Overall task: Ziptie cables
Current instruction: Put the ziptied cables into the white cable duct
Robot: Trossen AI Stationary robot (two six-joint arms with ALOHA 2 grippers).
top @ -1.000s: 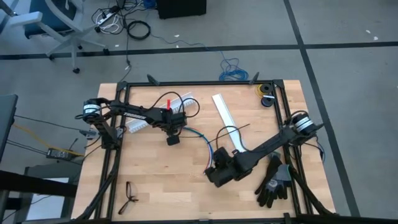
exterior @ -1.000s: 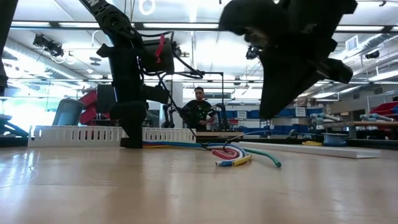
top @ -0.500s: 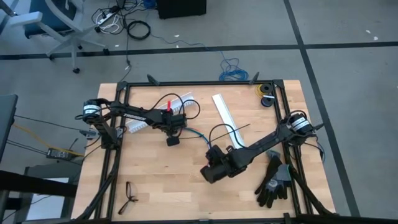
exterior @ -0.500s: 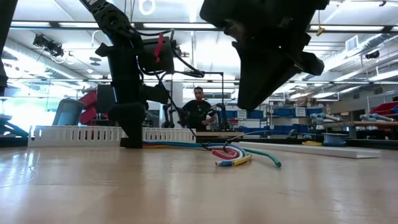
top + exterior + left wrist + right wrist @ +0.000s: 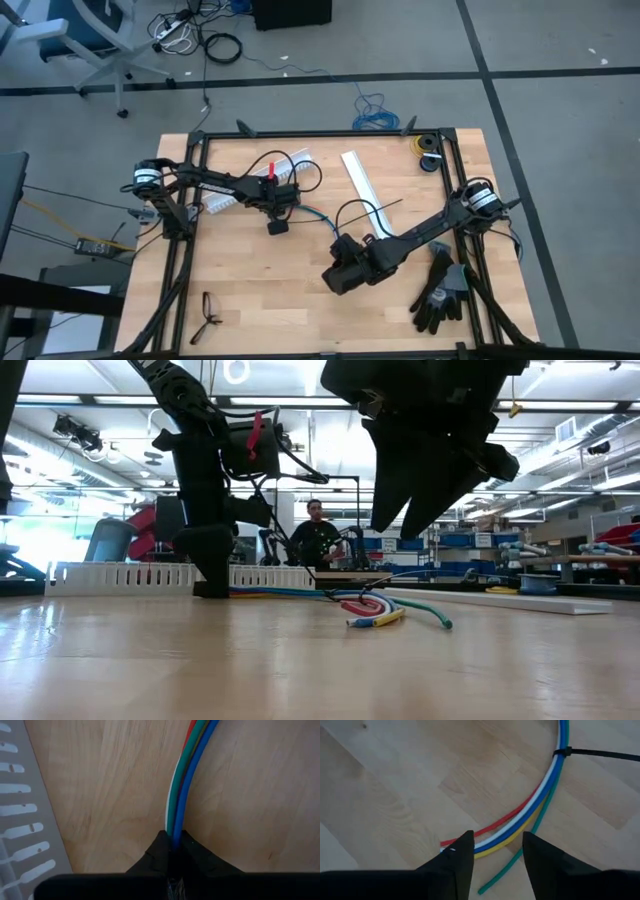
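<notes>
The left gripper (image 5: 173, 851) shows at the bottom centre of the frame, its two dark fingers (image 5: 156, 856) pinched together on the cables (image 5: 183, 790). The cables leave the fingertips and run up the frame as one tight bundle, bending toward the upper right, where they pass out of the frame at the top edge. Blue lies on the right side of the bundle, green beside it, a thin line of white on the left edge, and red shows near the top. The bundle lies on a pale wooden table (image 5: 110, 785). A white slotted channel (image 5: 27, 820) runs down the left edge of the frame, well apart from the cables.
</notes>
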